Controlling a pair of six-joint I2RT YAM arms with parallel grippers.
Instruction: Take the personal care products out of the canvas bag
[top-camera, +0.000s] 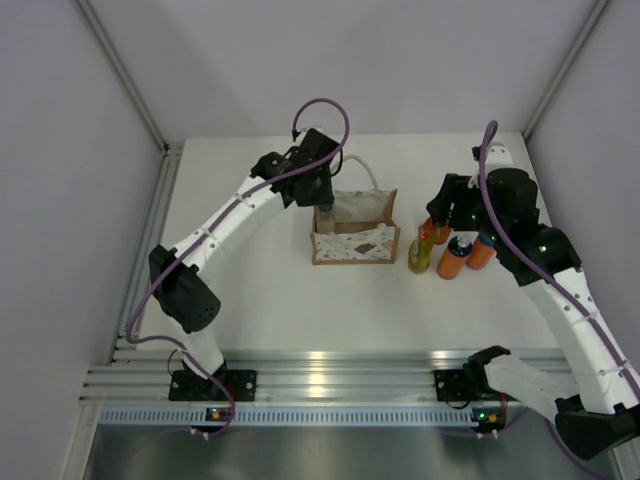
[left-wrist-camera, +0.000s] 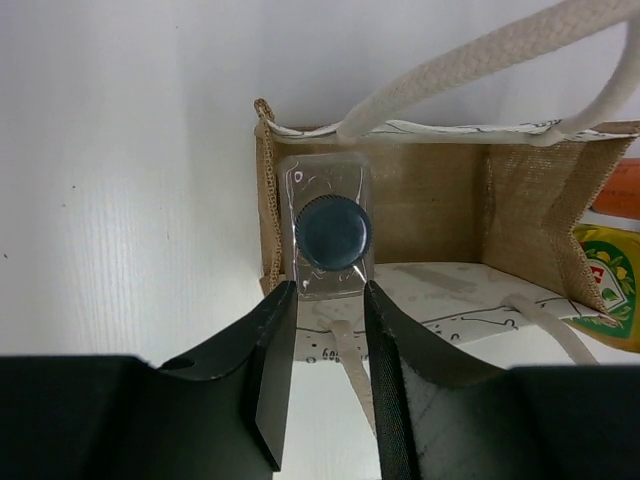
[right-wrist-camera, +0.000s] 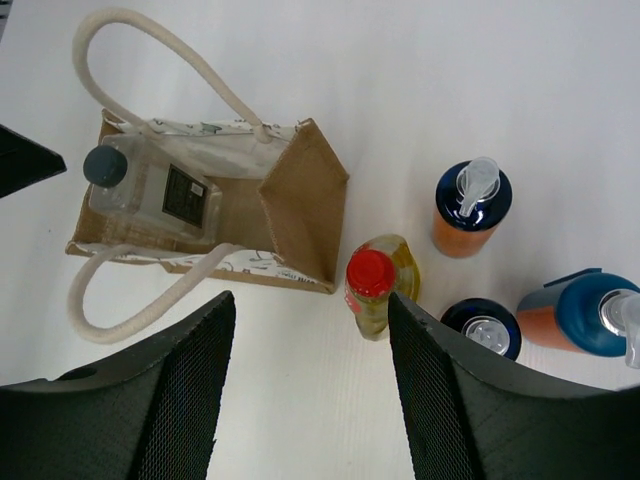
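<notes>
The canvas bag (top-camera: 352, 238) stands open at mid-table. A clear bottle with a dark cap (left-wrist-camera: 333, 232) stands inside its left end; it also shows in the right wrist view (right-wrist-camera: 150, 190). My left gripper (left-wrist-camera: 330, 290) is open right over this bottle, fingertips at the bottle's near edge, not closed on it. My right gripper (right-wrist-camera: 310, 300) is open and empty above the table to the right of the bag. The yellow-green bottle with a red cap (right-wrist-camera: 375, 285) and three orange bottles (right-wrist-camera: 470, 205) (right-wrist-camera: 483, 328) (right-wrist-camera: 585, 315) stand on the table right of the bag.
The bag's cream rope handles (right-wrist-camera: 150, 55) loop up and over both sides of its mouth. The four bottles stand close together (top-camera: 455, 255) under my right wrist. Grey walls enclose the table on three sides; a metal rail (top-camera: 320, 385) runs along the near edge.
</notes>
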